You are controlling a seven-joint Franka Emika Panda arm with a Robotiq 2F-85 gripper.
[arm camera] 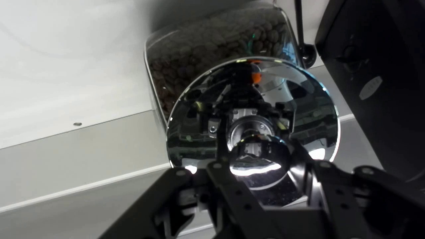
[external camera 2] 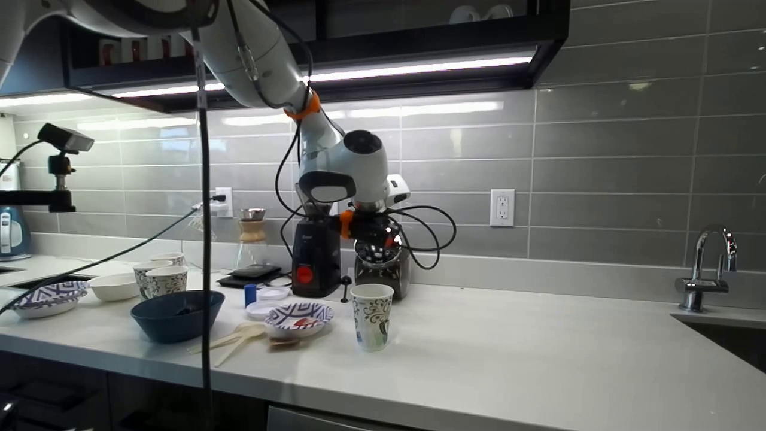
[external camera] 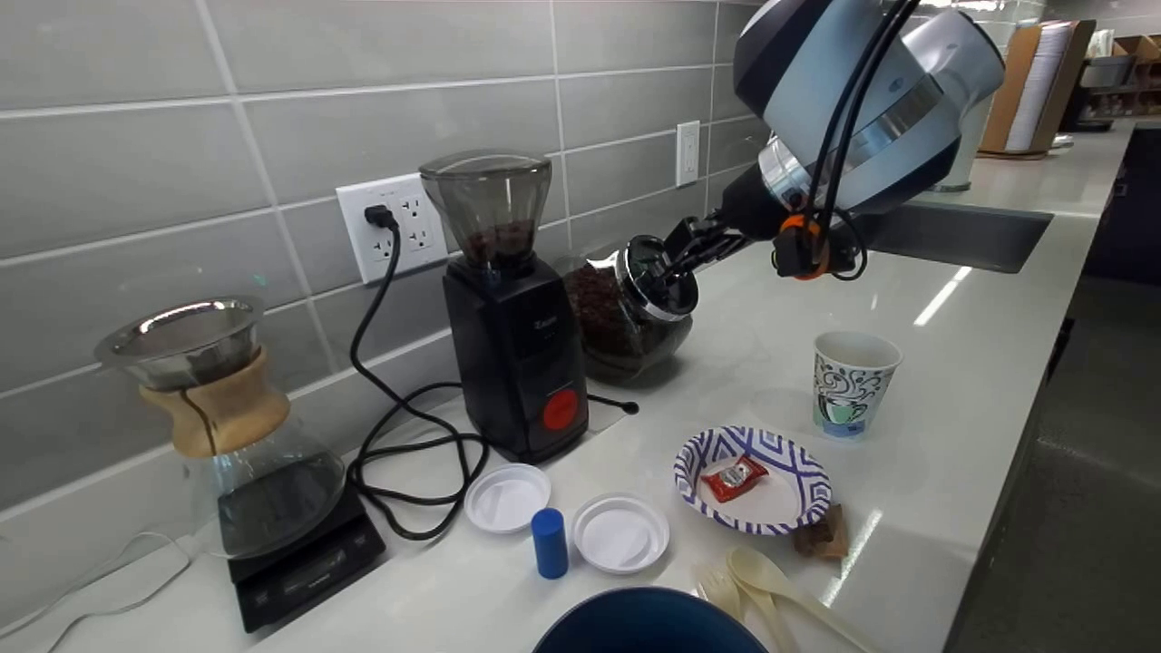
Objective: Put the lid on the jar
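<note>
The jar point(external camera: 603, 317) is squat clear glass with dark brown beans. It stands against the tiled wall beside the black grinder, its round mouth facing obliquely outward. It also shows in the wrist view point(arm camera: 199, 49) and in an exterior view point(external camera 2: 392, 278). The lid point(arm camera: 312, 122) is a shiny dark disc with a round knob. It lies over the jar's mouth, tilted like the mouth, and also shows in an exterior view point(external camera: 682, 297). Whether it sits fully flush I cannot tell. My gripper point(arm camera: 259, 156) is shut on the lid's knob, a finger on each side; it also shows in an exterior view point(external camera: 673, 265).
The black grinder point(external camera: 517, 354) stands right beside the jar, with its cord nearby. A patterned cup point(external camera: 853, 385), a paper plate point(external camera: 789, 494), white discs point(external camera: 508, 497), a blue cap point(external camera: 550, 544) and a dark blue bowl point(external camera 2: 173, 317) are on the counter. The carafe point(external camera: 263, 490) stands farther along.
</note>
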